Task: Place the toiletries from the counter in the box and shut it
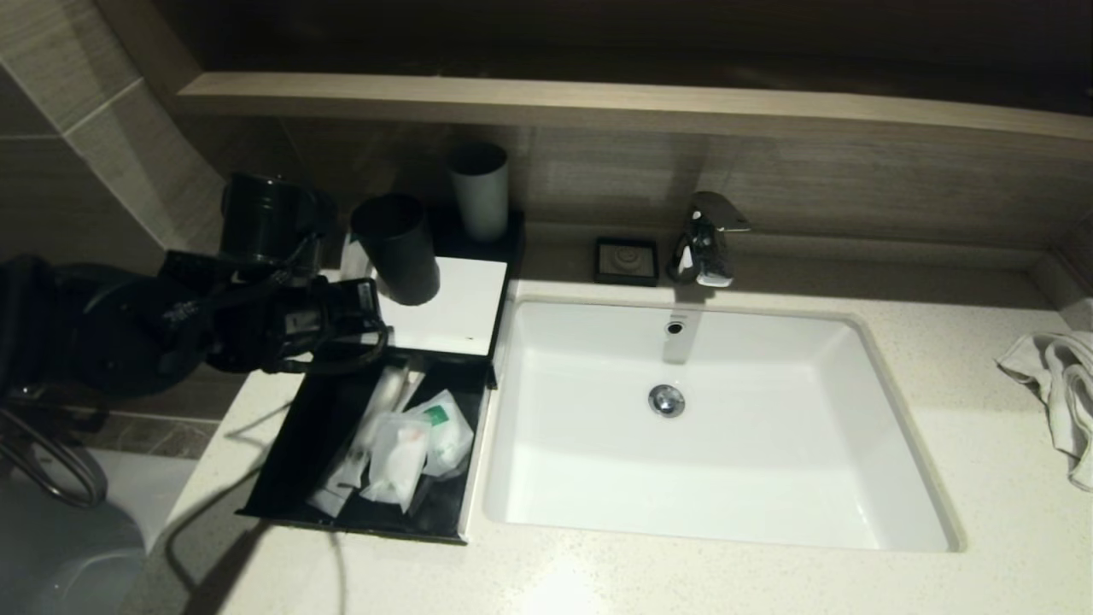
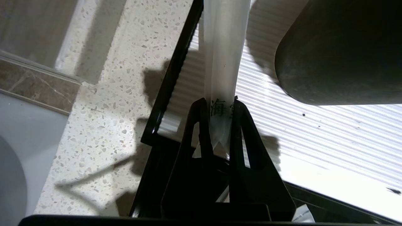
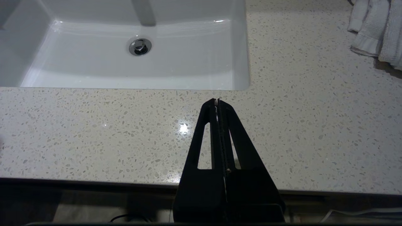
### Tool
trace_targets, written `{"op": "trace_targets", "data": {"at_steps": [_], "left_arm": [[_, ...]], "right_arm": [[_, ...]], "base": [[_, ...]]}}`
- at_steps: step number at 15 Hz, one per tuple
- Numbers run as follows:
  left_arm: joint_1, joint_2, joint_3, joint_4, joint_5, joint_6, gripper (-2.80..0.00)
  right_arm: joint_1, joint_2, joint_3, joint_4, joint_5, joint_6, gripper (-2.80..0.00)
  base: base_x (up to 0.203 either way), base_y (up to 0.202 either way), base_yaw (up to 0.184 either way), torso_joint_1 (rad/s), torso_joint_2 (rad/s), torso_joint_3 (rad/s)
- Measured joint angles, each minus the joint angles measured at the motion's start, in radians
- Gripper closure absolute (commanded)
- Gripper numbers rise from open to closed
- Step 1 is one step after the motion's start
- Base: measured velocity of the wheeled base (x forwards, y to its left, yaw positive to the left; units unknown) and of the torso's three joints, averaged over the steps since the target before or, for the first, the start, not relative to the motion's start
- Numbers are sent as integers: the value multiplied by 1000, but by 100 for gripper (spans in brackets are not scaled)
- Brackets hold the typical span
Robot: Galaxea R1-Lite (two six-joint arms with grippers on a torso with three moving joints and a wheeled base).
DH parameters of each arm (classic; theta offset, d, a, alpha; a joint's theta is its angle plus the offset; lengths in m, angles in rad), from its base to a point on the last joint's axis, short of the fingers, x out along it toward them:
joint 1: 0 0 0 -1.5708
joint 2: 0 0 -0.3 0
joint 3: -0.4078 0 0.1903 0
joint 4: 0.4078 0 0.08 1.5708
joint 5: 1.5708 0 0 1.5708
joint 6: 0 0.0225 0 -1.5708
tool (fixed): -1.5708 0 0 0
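The black box (image 1: 290, 453) lies open on the counter left of the sink, its white-lined lid (image 1: 461, 316) folded back. Several white wrapped toiletries (image 1: 401, 453) lie inside it. My left gripper (image 1: 359, 290) hovers over the box's hinge, pointing toward the back wall. In the left wrist view the left gripper (image 2: 220, 102) is shut on a long white packet (image 2: 224, 47) with black printing, which sticks out over the ribbed lid (image 2: 314, 131). My right gripper (image 3: 217, 100) is shut and empty above the counter's front edge, out of the head view.
A dark cup (image 1: 397, 248) stands on the lid close to the held packet, and a grey cup (image 1: 480, 192) stands behind it. The white sink (image 1: 768, 444), faucet (image 1: 704, 239) and soap dish (image 1: 627, 259) lie to the right. A towel (image 1: 1059, 393) lies far right.
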Motion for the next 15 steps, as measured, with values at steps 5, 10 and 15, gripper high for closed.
{"op": "trace_targets", "data": {"at_steps": [5, 10, 15], "left_arm": [[1, -166, 98, 81, -84, 39, 0], [20, -385, 243, 242, -224, 142, 0], [24, -571, 389, 381, -276, 178, 0]], "right_arm": [[0, 0, 0, 0, 1, 0, 0], [0, 0, 0, 0, 1, 0, 0], [0, 0, 0, 0, 0, 0, 0]], "base": [[0, 0, 0, 0, 0, 0], [0, 0, 0, 0, 0, 0], [0, 0, 0, 0, 0, 0]]}}
